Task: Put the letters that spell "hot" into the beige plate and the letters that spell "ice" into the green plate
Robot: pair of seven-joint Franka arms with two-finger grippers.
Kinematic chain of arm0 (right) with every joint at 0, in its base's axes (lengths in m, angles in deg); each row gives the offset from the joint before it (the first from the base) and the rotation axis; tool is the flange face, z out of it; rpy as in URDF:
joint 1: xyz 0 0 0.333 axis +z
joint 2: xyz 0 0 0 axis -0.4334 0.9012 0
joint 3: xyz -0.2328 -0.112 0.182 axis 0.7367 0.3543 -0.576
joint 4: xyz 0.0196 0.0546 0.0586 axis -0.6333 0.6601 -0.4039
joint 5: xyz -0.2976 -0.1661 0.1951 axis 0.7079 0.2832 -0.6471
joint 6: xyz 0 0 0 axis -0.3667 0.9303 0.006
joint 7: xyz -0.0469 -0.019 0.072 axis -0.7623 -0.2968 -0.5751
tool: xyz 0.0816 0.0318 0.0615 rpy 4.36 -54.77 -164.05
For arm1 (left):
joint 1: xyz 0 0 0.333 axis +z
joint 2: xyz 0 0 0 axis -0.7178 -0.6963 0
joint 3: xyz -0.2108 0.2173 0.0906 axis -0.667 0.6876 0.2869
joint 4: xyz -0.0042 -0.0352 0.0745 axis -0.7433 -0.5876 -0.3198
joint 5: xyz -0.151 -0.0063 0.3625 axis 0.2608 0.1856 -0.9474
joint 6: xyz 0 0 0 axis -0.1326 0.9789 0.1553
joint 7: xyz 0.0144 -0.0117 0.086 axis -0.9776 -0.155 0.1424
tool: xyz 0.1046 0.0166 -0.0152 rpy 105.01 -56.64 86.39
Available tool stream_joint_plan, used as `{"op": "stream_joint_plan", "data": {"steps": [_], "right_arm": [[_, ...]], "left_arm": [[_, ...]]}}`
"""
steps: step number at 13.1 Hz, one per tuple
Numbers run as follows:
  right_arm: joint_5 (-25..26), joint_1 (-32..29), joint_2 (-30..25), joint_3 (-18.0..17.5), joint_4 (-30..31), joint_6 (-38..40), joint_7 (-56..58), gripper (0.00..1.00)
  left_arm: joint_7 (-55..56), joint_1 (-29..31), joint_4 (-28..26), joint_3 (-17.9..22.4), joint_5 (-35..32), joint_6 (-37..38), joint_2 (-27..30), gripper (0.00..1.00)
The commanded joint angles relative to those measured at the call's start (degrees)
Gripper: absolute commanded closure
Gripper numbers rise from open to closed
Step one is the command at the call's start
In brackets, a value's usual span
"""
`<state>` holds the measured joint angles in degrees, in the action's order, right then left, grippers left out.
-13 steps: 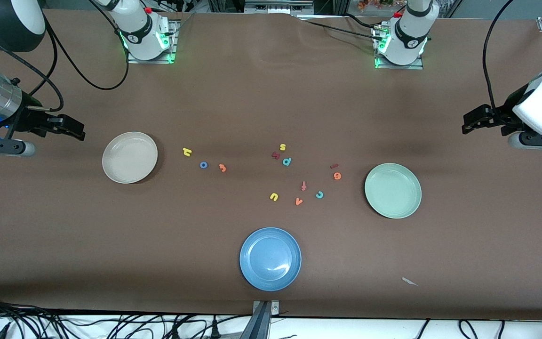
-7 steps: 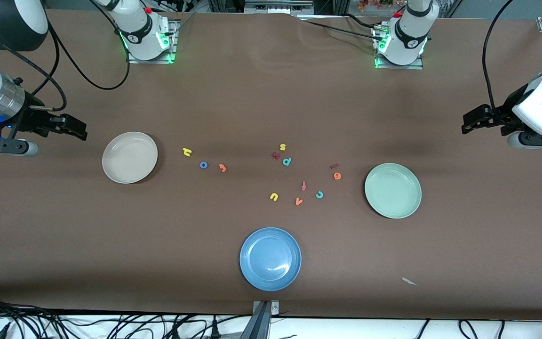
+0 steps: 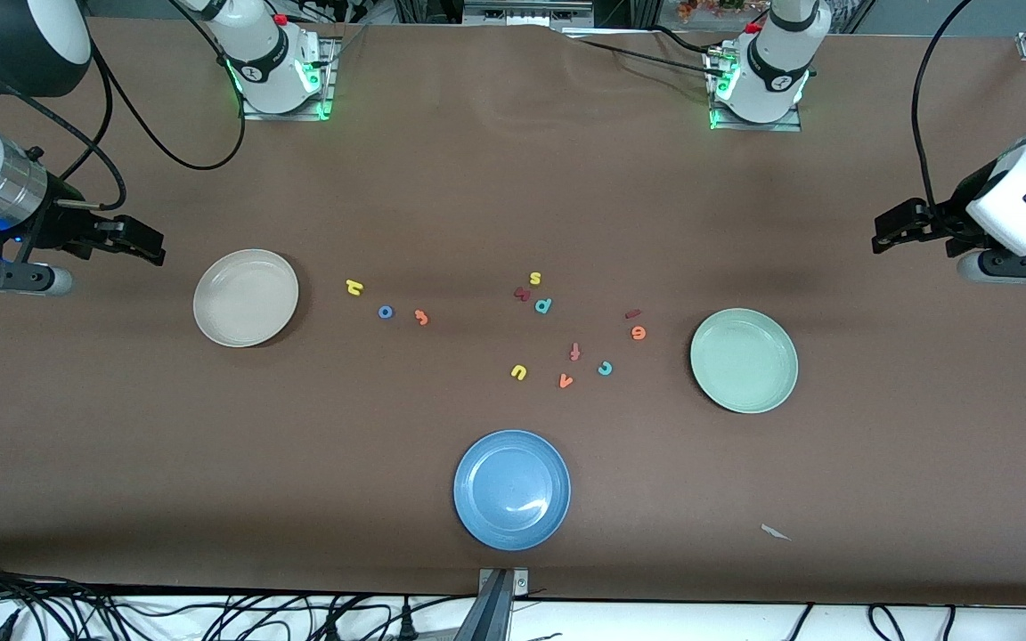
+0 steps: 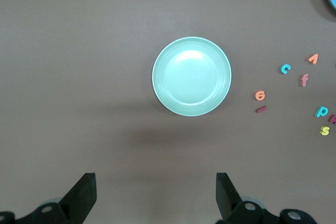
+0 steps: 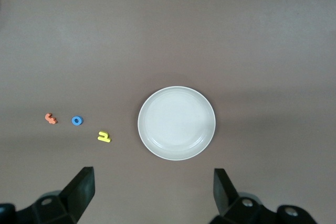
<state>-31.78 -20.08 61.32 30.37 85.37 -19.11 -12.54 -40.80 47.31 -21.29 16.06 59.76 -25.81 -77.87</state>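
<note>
The beige plate (image 3: pixel 246 297) (image 5: pixel 177 123) lies toward the right arm's end of the table. Beside it in a row are the yellow h (image 3: pixel 354 287) (image 5: pixel 104 137), blue o (image 3: pixel 386 312) (image 5: pixel 77 120) and orange t (image 3: pixel 421 317) (image 5: pixel 50 118). The green plate (image 3: pixel 744 360) (image 4: pixel 191 76) lies toward the left arm's end. Near it are the maroon i (image 3: pixel 632 313) (image 4: pixel 261 109), orange e (image 3: pixel 639 333) (image 4: pixel 260 95) and teal c (image 3: pixel 605 368) (image 4: pixel 285 68). My right gripper (image 3: pixel 143 242) (image 5: pixel 154 190) hangs open and empty over bare table beside the beige plate. My left gripper (image 3: pixel 891 233) (image 4: pixel 156 192) hangs open and empty over bare table beside the green plate.
A blue plate (image 3: pixel 511 489) sits near the front edge. Other loose letters lie mid-table: yellow s (image 3: pixel 535 278), teal p (image 3: pixel 543 305), red-orange f (image 3: pixel 574 351), yellow u (image 3: pixel 518 372), orange v (image 3: pixel 565 381). A paper scrap (image 3: pixel 776 532) lies toward the front.
Both arms have shifted only very slightly. The letters and plates have not moved.
</note>
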Motion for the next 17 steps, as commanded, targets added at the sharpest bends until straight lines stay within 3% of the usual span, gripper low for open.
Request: {"op": "stream_joint_plan", "data": {"steps": [1,7,12,17], "right_arm": [[0.13,0.11,-0.33,-0.14,-0.14,0.77,0.0,0.0],[-0.57,0.81,0.71,-4.96,3.89,-0.45,-0.79,0.0],[-0.75,7.83,4.32,-5.5,14.17,-15.11,-11.14,0.0],[-0.66,9.25,9.41,-5.59,25.07,-32.24,-11.6,0.0]], "left_arm": [[-1.04,-0.91,1.6,-0.43,1.2,1.59,-3.97,0.0],[-1.12,-5.38,1.78,-1.22,1.29,-2.17,-11.44,0.0],[-0.86,-13.46,1.6,-1.22,0.5,-16.66,-19.35,0.0],[6.31,-18.66,1.34,-1.13,1.2,-28.37,-27.97,0.04]]}}
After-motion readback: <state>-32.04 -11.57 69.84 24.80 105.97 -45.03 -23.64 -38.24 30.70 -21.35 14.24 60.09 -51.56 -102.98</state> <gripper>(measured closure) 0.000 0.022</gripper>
